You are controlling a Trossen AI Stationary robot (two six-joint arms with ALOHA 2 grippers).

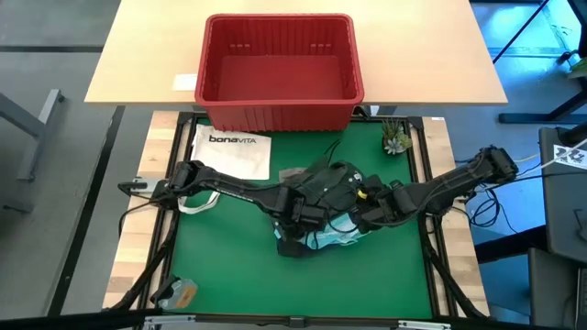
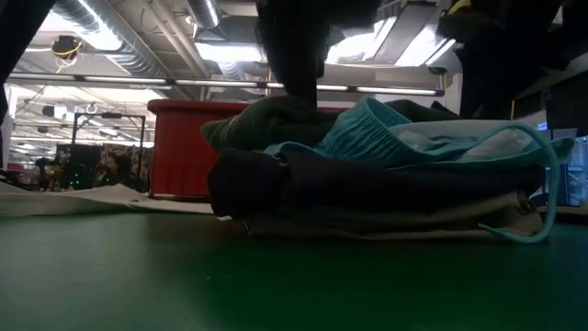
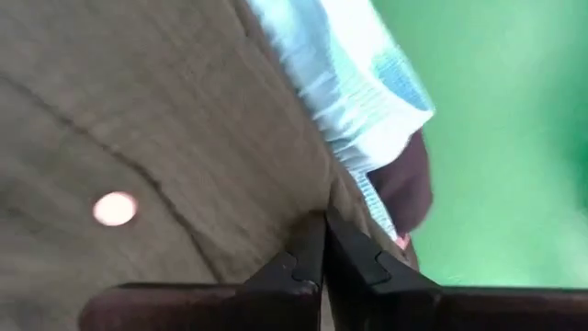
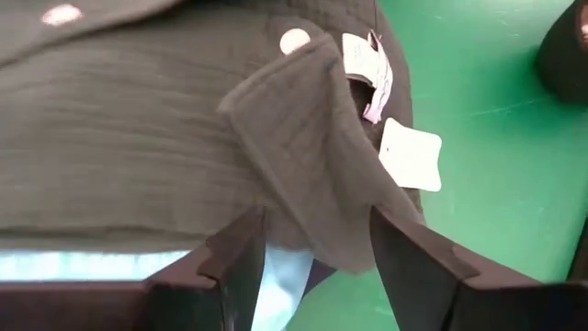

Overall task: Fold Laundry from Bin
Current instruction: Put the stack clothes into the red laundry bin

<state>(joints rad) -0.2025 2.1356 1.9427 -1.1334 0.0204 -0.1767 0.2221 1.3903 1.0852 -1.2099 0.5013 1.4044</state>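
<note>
So the bin is sitting empty on the wooden table past the far edge of the green mat, and all the laundry is already out, piled up roughly mid-mat, a bit toward the right side. From table height you can see the stack: tan at the bottom, dark grey over it, turquoise and the dark green on top.

Both arms are right over the pile. The left gripper is clenched tight with nothing visibly between the tips, pushed against the green garment next to the turquoise one. Looks more like pinning than holding, honestly. The right gripper has its jaws spread, and a folded flap of that green garment with its tags hangs in the gap, not pinched yet as far as I can tell.

If I were steering: keep the left pressing down as an anchor so the stack doesn't slide, and have the right close on the green flap only, high enough not to catch the turquoise layer underneath. Then drag slow and flat. Soft cloth like this bunches if you yank it, and the top piece could pull the whole pile crooked.
</note>
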